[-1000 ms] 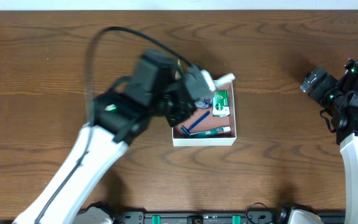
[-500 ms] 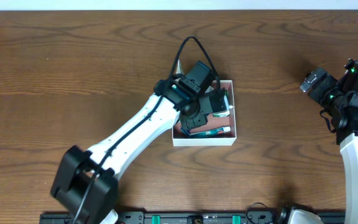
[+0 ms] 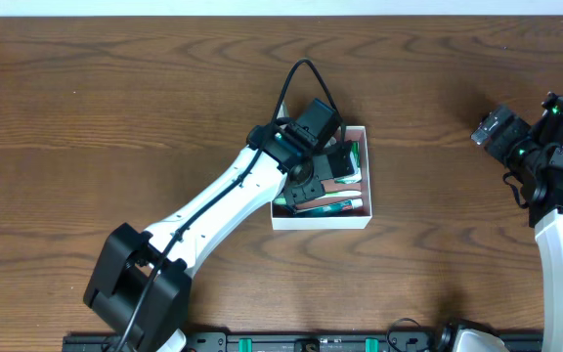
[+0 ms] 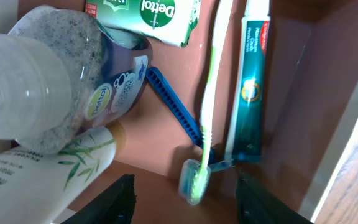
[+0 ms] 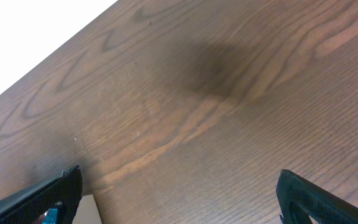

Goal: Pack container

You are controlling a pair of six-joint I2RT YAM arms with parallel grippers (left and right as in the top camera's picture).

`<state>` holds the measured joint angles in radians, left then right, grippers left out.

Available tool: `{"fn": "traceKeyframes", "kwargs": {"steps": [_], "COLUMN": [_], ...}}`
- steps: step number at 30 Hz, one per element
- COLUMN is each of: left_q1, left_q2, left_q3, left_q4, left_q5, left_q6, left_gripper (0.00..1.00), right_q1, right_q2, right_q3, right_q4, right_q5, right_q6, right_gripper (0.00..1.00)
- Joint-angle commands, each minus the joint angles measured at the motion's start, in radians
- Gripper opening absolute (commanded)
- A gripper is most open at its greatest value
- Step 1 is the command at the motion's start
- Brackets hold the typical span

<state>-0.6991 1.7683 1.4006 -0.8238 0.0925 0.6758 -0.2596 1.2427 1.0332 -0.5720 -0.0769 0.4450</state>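
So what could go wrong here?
The head of the toothbrush lies between the fingers of the open left gripper, so pulling away might snag it. It also rests across the blue razor, so it may shift. The arm hangs low over the thin-walled container and could nudge it.

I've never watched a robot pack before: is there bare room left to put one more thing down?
In the container, only a bare floor strip between the toothpaste and the side wall. The bottle, soap box, blue razor and toothbrush crowd the rest. Outside, bare table lies between container and right arm.
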Motion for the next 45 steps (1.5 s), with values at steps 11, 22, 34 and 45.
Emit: {"fn": "traceKeyframes", "kwargs": {"steps": [11,22,34,45], "left_q1": [-0.077,-0.077,-0.077,0.084], "left_q2": [-0.415,-0.842,-1.127,-1.283], "left_q3": [-0.002,-0.002,-0.002,-0.231], "left_q4": [-0.115,-0.2,-0.706,-0.337], "left_q5": [-0.014,-0.135,0.002,0.046], "left_q6": [-0.345,-0.427,-0.431,-0.356], "left_gripper": [0.73,0.98,0.98,0.98], "right_q1": [-0.009,-0.008,-0.008,-0.009], "right_q2": [-0.001,-0.001,-0.001,-0.001], "right_q3": [0.007,0.007,0.007,0.007], "right_q4": [-0.001,-0.001,-0.001,-0.001], "right_q5": [0.006,0.006,0.006,0.006], "right_q6": [0.014,0.014,0.014,0.014], "right_gripper": [0.99,0.99,0.99,0.99]}}
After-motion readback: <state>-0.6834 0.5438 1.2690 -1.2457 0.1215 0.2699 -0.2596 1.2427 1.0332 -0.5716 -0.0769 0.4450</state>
